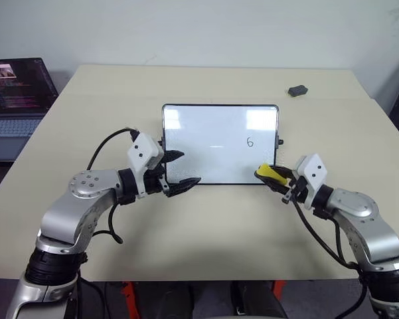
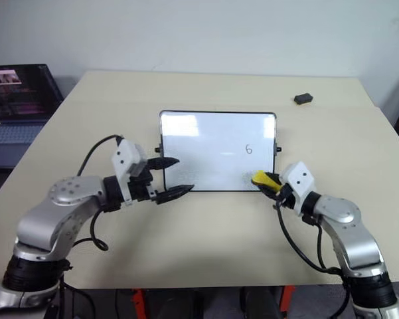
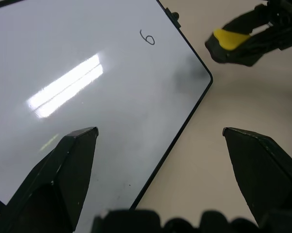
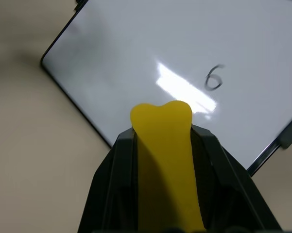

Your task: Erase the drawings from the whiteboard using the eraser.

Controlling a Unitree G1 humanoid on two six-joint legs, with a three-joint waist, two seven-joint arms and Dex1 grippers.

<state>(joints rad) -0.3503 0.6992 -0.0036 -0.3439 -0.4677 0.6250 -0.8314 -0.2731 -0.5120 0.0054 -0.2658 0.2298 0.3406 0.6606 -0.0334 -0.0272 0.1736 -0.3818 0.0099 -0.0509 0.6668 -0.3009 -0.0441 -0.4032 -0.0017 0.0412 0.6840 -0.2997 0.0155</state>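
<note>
Partly hidden eraser [image 4: 165, 160], faint smudge on whiteboard [image 1: 212, 126]

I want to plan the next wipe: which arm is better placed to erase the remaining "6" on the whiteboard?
The right. Its gripper already holds the yellow eraser at the whiteboard's near corner, close below the "6". The left gripper is open and empty.

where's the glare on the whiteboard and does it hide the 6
Left wrist view: a bright streak of glare on the glossy white black-framed whiteboard, well apart from the handwritten dark marker 6. Right wrist view: the streak runs just below the 6, beside the tip of the yellow block eraser; the 6 stays readable. Left eye view: pale patches near the top edge.
</note>
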